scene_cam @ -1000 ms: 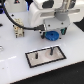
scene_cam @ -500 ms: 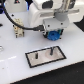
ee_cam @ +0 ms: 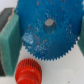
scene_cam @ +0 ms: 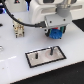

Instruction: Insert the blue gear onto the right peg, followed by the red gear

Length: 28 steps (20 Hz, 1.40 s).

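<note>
Bright-blue plastic shows under the gripper [scene_cam: 55, 34] in the exterior view: the blue gear [scene_cam: 55, 35] hangs clamped between its fingers, at about one o'clock from the grey black-rimmed plate [scene_cam: 46, 55], whose right peg [scene_cam: 51, 50] stands bare. In the wrist view the blue gear [ee_cam: 49, 29] fills the frame, gripped by green pads [ee_cam: 10, 40], with the red gear [ee_cam: 29, 71] at its seven o'clock.

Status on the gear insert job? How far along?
Nothing seated yet: both pegs on the grey plate stand bare, including the right peg. In hand: the tool is at the blue gear, fingers either side. Left: blue onto the peg, then the red gear.
</note>
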{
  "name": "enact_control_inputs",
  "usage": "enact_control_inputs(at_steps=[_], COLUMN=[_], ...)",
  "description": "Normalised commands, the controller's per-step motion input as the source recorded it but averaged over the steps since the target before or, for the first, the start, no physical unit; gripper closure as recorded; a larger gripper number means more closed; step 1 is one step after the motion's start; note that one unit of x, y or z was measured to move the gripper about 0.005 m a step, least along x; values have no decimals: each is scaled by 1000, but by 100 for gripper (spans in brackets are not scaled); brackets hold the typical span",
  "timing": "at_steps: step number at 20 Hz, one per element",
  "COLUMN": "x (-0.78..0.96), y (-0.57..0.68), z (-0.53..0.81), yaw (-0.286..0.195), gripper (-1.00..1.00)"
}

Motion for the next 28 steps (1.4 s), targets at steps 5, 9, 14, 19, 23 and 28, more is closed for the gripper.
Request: enact_control_inputs(at_steps=[5,9,14,19,23,28], x=[497,677,693,684,649,555], y=[1,-58,-165,-235,-295,-231], z=[481,377,309,266,193,93], yaw=[0,0,0,0,0,0], gripper=[100,100,100,100,100,100])
